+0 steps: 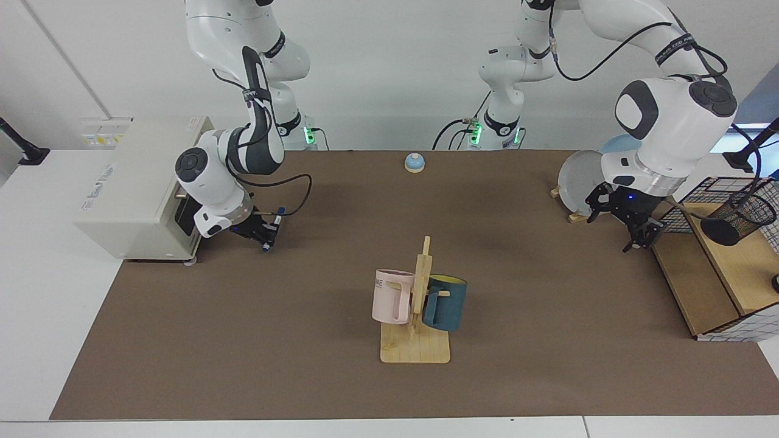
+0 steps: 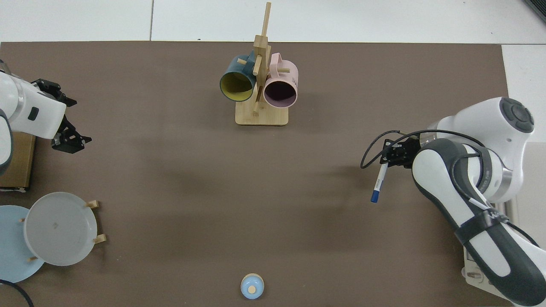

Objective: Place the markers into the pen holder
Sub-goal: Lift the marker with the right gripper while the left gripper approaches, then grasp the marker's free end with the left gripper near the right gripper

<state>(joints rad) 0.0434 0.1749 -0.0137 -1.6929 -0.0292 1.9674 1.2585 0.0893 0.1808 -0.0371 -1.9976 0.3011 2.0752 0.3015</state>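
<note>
My right gripper (image 1: pixel 261 232) hangs just above the mat beside the white box and is shut on the marker (image 1: pixel 272 226). In the top view the slim white marker (image 2: pixel 379 181) slants out of that gripper (image 2: pixel 394 154), its blue end pointing away from the box. The pen holder (image 1: pixel 741 214), a small black mesh cup, sits tilted on the wooden shelf at the facing view's right edge; the top view does not reach it. My left gripper (image 1: pixel 613 228) hovers open and empty just in front of the shelf, and shows in the top view (image 2: pixel 71 123) too.
A wooden mug rack (image 1: pixel 415 347) with a pink mug (image 1: pixel 390 296) and a blue mug (image 1: pixel 445 302) stands mid-table. A small blue bell (image 1: pixel 414 162) sits at the far edge. Plates (image 1: pixel 578 179) lean in a rack beside the left arm. A white box (image 1: pixel 137 188) stands behind the right gripper.
</note>
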